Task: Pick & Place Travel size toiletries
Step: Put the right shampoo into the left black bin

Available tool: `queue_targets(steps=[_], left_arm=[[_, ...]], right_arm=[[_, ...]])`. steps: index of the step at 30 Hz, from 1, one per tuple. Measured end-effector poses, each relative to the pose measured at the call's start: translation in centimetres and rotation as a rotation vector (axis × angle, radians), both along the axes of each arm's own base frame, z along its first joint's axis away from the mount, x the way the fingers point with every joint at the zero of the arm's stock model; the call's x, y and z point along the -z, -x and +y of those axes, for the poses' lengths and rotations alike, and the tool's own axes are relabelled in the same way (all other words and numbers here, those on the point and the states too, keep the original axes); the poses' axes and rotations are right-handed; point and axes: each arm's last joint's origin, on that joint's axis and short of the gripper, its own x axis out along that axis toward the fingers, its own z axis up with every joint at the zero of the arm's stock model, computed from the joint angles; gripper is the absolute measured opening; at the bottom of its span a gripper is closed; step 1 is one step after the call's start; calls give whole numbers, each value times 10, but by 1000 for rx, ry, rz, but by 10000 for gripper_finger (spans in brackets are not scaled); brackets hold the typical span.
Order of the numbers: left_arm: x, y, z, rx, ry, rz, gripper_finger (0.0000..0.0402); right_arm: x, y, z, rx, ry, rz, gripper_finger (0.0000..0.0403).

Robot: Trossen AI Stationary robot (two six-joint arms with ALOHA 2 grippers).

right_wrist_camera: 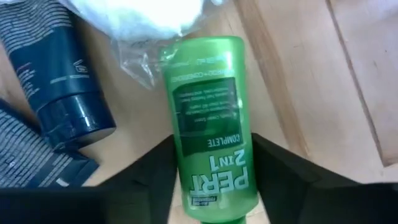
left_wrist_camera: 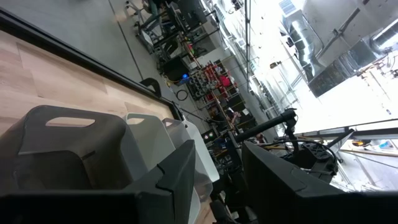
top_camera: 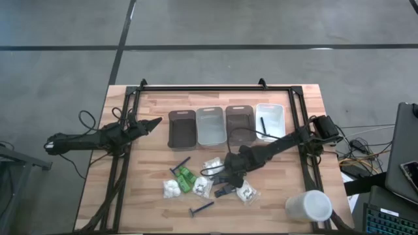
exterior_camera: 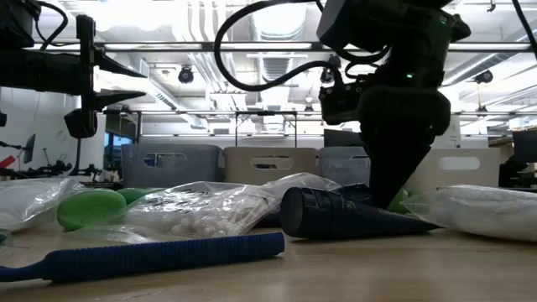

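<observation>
Right gripper [right_wrist_camera: 208, 171] down in the toiletry pile, fingers clamped on a glossy green bottle [right_wrist_camera: 208, 124], dark blue tube [right_wrist_camera: 59, 71] beside, left gripper [top_camera: 153, 122] part-open above table.

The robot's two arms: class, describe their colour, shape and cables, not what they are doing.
Both arms are dark, slim and jointed. The left gripper tapers to a point; black cables loop beside its arm. The right gripper has two flat, angular black fingers, and a black cable curves along the arm.
</observation>
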Motion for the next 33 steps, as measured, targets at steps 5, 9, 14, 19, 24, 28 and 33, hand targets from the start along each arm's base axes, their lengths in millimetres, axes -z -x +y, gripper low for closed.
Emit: queue_targets(steps=[5, 9, 14, 19, 24, 28, 33], left_arm=[[0, 0, 0, 0, 0, 0, 138], [0, 0, 0, 0, 0, 0, 138], [0, 0, 0, 0, 0, 2, 138], [0, 0, 0, 0, 0, 2, 138], [0, 0, 0, 0, 0, 3, 138], [0, 0, 0, 0, 0, 3, 138], [0, 0, 0, 1, 0, 4, 138]], right_arm=[[-16, 0, 0, -19, -138, 15, 109], [-41, 4, -8, 8, -156, -59, 108], [-77, 19, -25, 163, -122, -158, 115], [-116, 34, -57, 444, -47, -354, 114], [-144, 44, -86, 611, -47, -507, 113], [-149, 36, -103, 656, -111, -595, 117], [-137, 8, -115, 675, -203, -673, 116]])
